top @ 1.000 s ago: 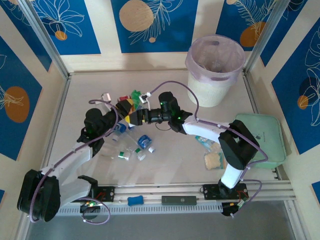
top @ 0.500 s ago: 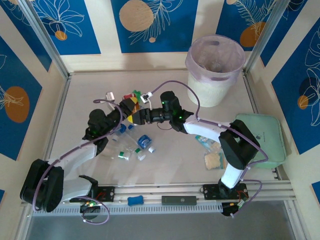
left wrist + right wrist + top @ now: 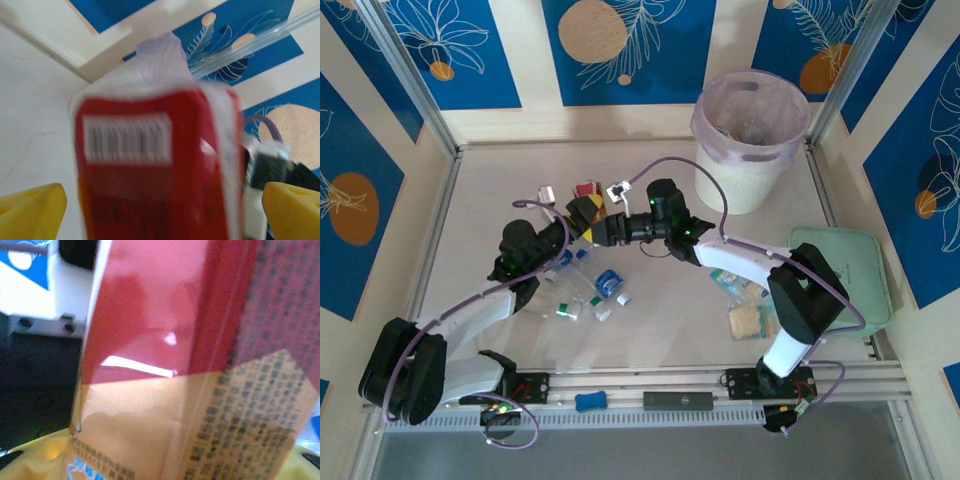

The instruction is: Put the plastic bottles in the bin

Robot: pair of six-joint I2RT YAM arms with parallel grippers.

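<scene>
Upright stands the bin, plastic bottles lying flat.

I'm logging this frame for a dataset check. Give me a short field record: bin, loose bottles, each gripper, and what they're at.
bin: white, lilac liner, far right of table
bottles: loose cluster near the left arm
left gripper: fingers apart, red packet ahead of them
right gripper: close against the red packet, grip unclear
green case: right table edge
</scene>
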